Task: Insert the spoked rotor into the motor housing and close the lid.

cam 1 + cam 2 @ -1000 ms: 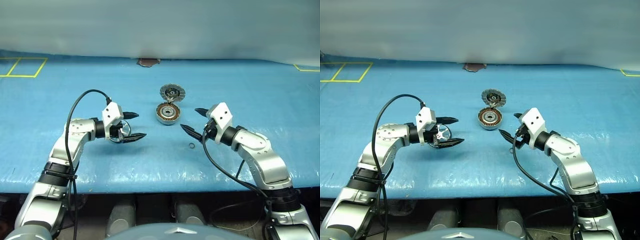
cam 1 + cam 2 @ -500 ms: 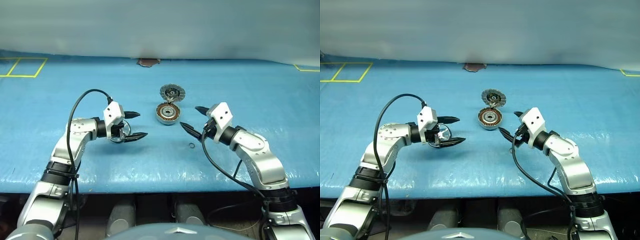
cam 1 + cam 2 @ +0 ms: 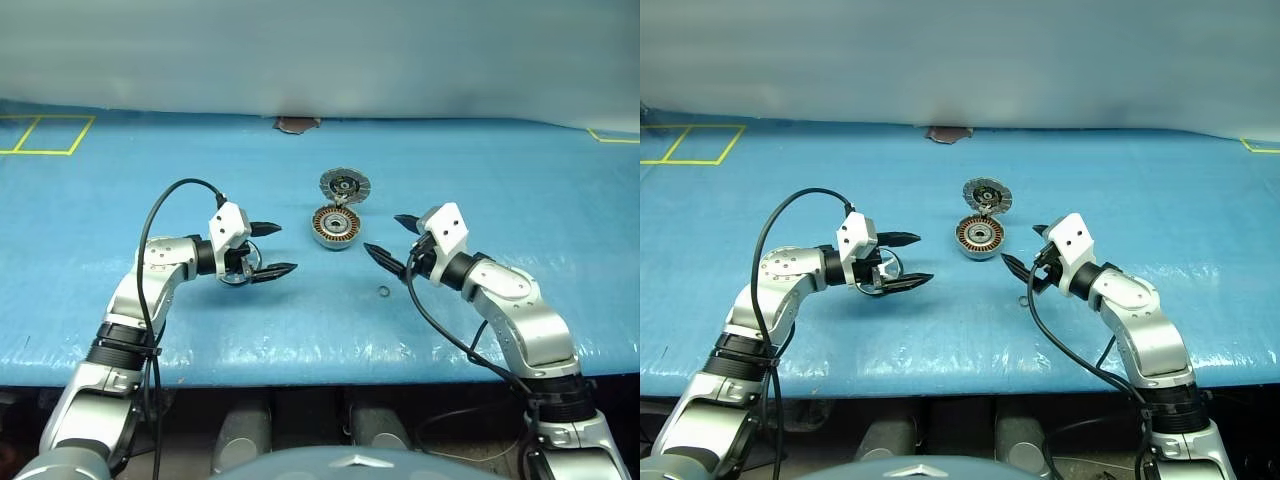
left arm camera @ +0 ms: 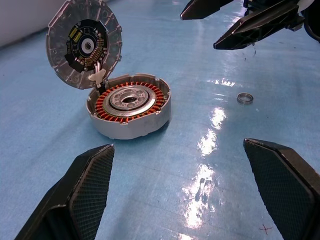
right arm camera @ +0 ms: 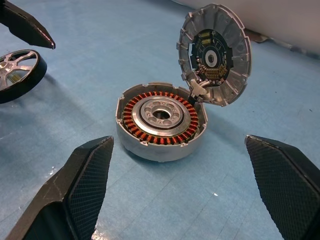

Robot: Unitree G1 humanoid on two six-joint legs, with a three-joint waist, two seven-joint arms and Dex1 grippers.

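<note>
The motor housing [image 3: 336, 227] sits mid-table, copper windings ringing its silver centre [image 5: 161, 120]. Its lid [image 3: 345, 185] stands upright on the far rim, hinged back, inner face toward me [image 4: 84, 44]. The spoked rotor [image 5: 16, 74], silver spokes in a dark rim, lies on the table to the housing's left, under my left gripper [image 3: 285, 248]. That gripper is open with nothing between its fingers [image 4: 90, 185]. My right gripper [image 3: 381, 233] hovers open just right of the housing, also with nothing in it.
A tiny dark ring [image 3: 384, 291] lies on the blue table cover [image 3: 300, 320] near my right gripper. Yellow tape lines [image 3: 40, 135] mark the far left corner. A brown patch [image 3: 297, 125] sits at the table's far edge.
</note>
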